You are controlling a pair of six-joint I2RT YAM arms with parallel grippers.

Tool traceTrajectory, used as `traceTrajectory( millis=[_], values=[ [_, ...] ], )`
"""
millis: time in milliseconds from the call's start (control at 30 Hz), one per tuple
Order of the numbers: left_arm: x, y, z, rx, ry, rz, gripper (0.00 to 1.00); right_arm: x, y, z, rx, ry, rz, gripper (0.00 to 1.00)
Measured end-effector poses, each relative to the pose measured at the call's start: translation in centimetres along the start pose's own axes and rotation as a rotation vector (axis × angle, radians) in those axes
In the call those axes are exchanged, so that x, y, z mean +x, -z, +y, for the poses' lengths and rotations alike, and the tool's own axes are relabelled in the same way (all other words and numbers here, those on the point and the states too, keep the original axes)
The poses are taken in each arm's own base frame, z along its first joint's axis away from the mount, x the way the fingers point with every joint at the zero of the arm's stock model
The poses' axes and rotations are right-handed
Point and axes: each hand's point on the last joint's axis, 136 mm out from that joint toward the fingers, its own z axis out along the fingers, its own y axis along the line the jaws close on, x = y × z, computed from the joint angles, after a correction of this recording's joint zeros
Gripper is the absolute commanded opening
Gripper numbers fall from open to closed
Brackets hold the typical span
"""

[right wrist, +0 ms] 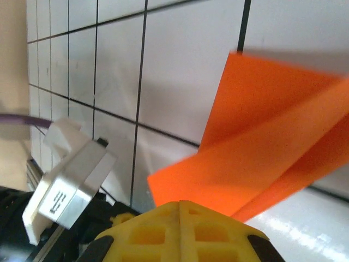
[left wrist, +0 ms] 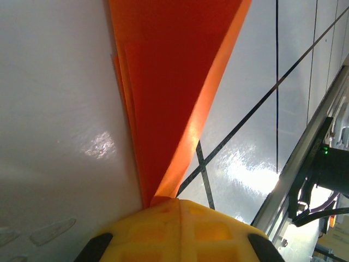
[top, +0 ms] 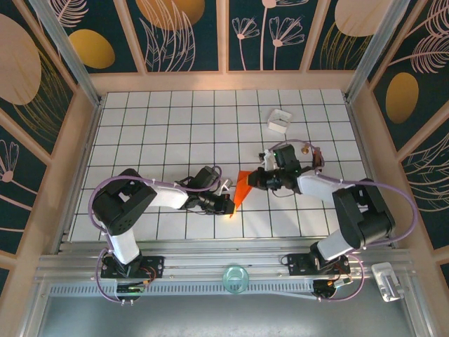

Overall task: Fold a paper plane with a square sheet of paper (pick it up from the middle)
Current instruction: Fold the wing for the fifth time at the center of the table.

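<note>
The square sheet of paper is bright orange-red and folded into a slim pointed wedge with layered flaps, much like a paper plane. It lies near the middle of the gridded table, point towards the near edge. My left gripper is shut on that narrow tip. In the left wrist view its yellow fingertips pinch the point of the paper. My right gripper is shut on nothing, just above the wide far end. In the right wrist view the paper fans out beneath the closed gripper.
A small white box sits on the far tiles behind the right arm. The left arm's wrist block is close to the right gripper. A clear round object rests on the near rail. Wooden walls border the table.
</note>
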Motion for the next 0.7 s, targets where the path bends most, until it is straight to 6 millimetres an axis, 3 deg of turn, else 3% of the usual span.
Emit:
traceTrajectory(
  millis=[300,700],
  values=[
    [0.0,0.0,0.0,0.005,0.003,0.005,0.00,5.4,-1.9,1.2,-0.001,-0.069,0.068,0.00],
    [0.0,0.0,0.0,0.006,0.006,0.009,0.00,6.9,-3.6,1.0,0.002,-0.122,0.089,0.00]
  ],
)
